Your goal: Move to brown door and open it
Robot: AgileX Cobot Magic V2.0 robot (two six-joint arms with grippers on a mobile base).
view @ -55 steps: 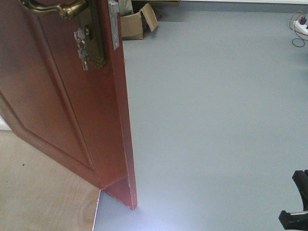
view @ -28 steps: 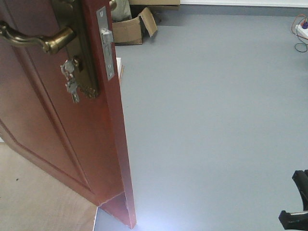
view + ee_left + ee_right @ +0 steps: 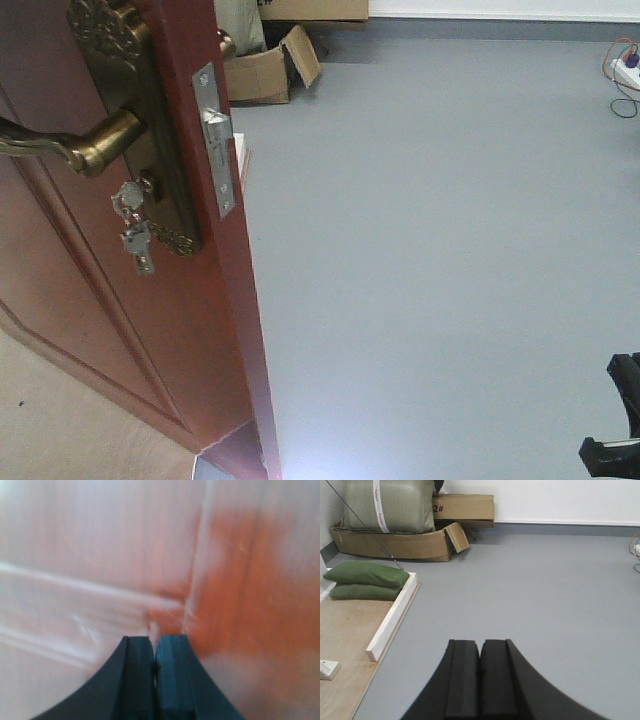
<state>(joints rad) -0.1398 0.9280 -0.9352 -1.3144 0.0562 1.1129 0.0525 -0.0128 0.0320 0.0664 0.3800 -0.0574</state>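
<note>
The tall glossy reddish-brown wooden door (image 3: 120, 330) fills the left of the front view, standing ajar with its narrow edge and silver latch plate (image 3: 215, 140) turned toward the camera, above the smooth grey floor (image 3: 430, 280). Its ornate brass lever handle (image 3: 70, 145) juts leftward from a long brass backplate (image 3: 150, 110), and a small bunch of silver keys (image 3: 135, 240) hangs just below the lever. The left gripper (image 3: 154, 642) has its black fingers pressed together on nothing, close before the blurred door panel. The right gripper (image 3: 480, 646) is likewise closed and empty, over open floor; beyond it lie two green sandbags (image 3: 365, 577), a white wooden board (image 3: 392, 620) and brown cardboard boxes (image 3: 462, 510)
</note>
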